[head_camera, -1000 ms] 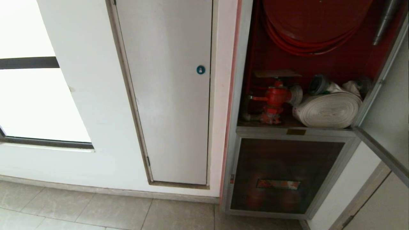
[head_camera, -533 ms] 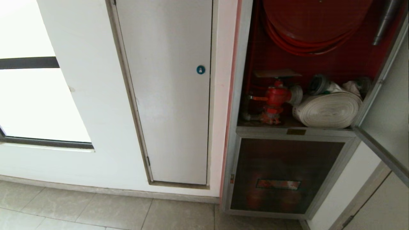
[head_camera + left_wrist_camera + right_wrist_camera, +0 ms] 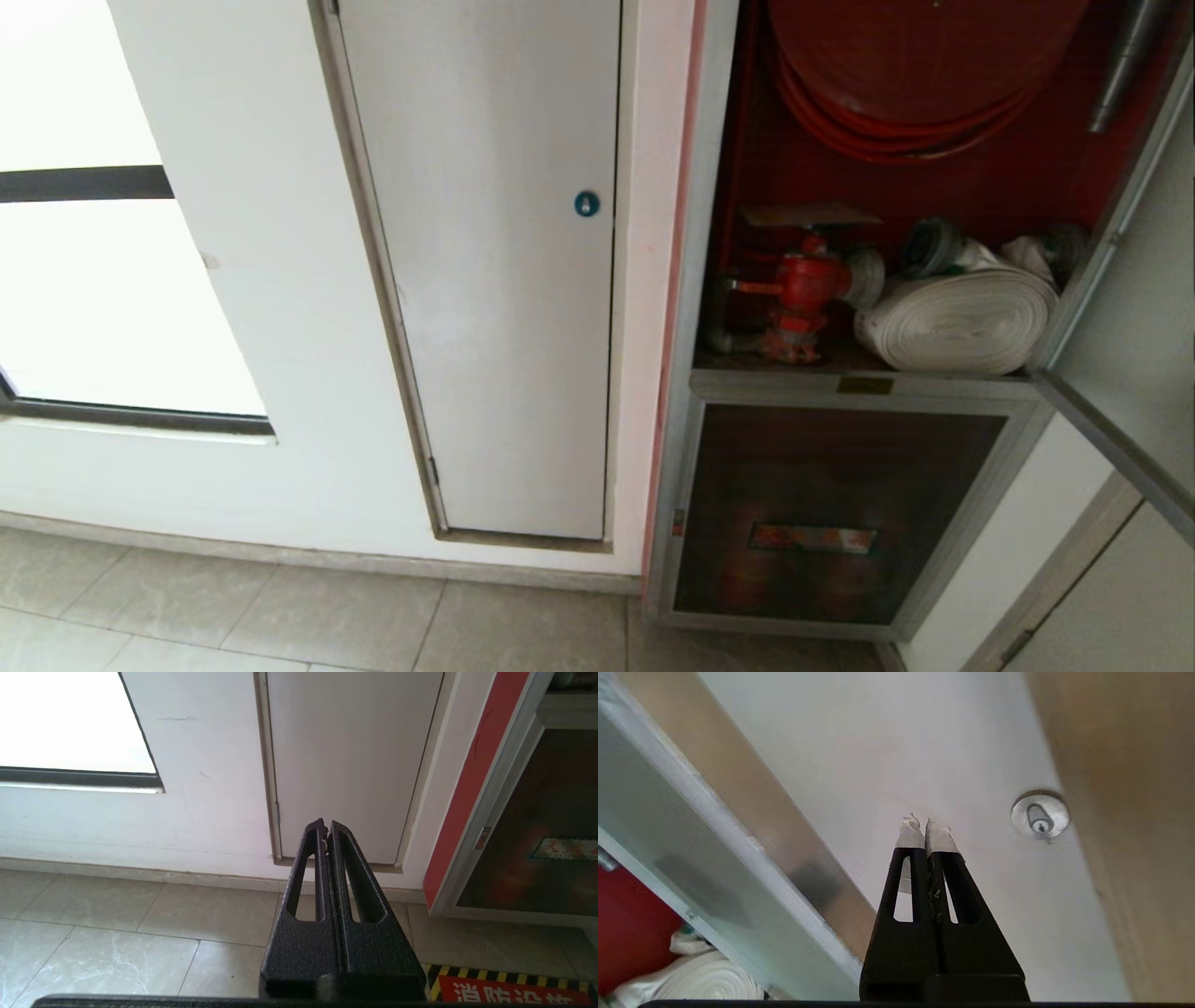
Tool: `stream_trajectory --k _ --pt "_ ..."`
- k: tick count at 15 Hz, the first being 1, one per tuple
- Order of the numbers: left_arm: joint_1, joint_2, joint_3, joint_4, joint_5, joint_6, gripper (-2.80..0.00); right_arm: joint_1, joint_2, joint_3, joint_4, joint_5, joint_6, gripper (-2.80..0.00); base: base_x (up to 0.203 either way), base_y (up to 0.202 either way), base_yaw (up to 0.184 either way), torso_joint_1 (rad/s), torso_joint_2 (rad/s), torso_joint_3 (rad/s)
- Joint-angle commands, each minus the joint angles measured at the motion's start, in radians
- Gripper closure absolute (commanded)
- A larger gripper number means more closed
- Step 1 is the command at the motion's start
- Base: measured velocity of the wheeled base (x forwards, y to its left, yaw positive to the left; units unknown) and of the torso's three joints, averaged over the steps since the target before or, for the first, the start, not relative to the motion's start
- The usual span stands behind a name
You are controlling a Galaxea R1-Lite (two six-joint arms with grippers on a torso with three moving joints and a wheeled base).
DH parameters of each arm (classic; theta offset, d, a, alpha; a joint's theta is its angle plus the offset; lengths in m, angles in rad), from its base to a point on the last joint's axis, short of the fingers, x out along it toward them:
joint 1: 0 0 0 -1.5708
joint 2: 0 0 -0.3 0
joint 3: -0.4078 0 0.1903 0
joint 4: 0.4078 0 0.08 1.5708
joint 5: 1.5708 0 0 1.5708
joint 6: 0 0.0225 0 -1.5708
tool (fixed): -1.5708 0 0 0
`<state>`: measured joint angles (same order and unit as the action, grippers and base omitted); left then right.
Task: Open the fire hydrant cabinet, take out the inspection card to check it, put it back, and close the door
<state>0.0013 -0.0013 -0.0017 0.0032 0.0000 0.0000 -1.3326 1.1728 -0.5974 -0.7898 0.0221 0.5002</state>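
Standing open: cabinet (image 3: 695, 280), red-lined, with door (image 3: 1130, 355) swung out to the right. Held hose reel (image 3: 915, 65) above, valve (image 3: 803, 289) and rolled hose (image 3: 962, 322) on the shelf. Matched the two earlier head views item for item; nothing shifted inside.

Inspection card: lying flat on top of the red valve.

Below the shelf: lower glass panel (image 3: 831, 513), shut. To the left: white panel (image 3: 504, 280) with blue lock (image 3: 586, 203).

Right gripper (image 3: 926, 828): out of the head view; fingers pressed together on nothing, taped tips aimed at a pale surface with a silver lock (image 3: 1039, 814), just beside the open door's frame.

Left gripper (image 3: 327, 828): parked low facing the wall, fingers closed and empty.

Judged: opening done, card visible but not held, door not yet closed; stage between those steps not determinable.
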Motion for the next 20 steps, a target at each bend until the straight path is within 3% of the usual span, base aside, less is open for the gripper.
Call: stream_trajectory --k 1,6,14,20 --pt "0.000 0.000 0.000 0.000 0.000 0.000 0.00 0.001 0.021 -0.008 -0.005 0.019 0.001 0.00 0.000 0.000 0.000 0.000 0.00 0.000" --pt "0.000 0.001 0.000 0.000 0.000 0.000 0.00 0.038 -0.007 -0.004 0.002 0.065 -0.002 0.00 0.000 0.000 0.000 0.000 0.00 0.000" --pt "0.000 0.001 0.000 0.000 0.000 0.000 0.00 0.118 -0.077 0.040 0.006 0.065 -0.005 0.00 0.000 0.000 0.000 0.000 0.00 0.000" --pt "0.000 0.001 0.000 0.000 0.000 0.000 0.00 0.230 -0.157 0.102 0.006 0.065 -0.006 0.00 0.000 0.000 0.000 0.000 0.00 0.000"
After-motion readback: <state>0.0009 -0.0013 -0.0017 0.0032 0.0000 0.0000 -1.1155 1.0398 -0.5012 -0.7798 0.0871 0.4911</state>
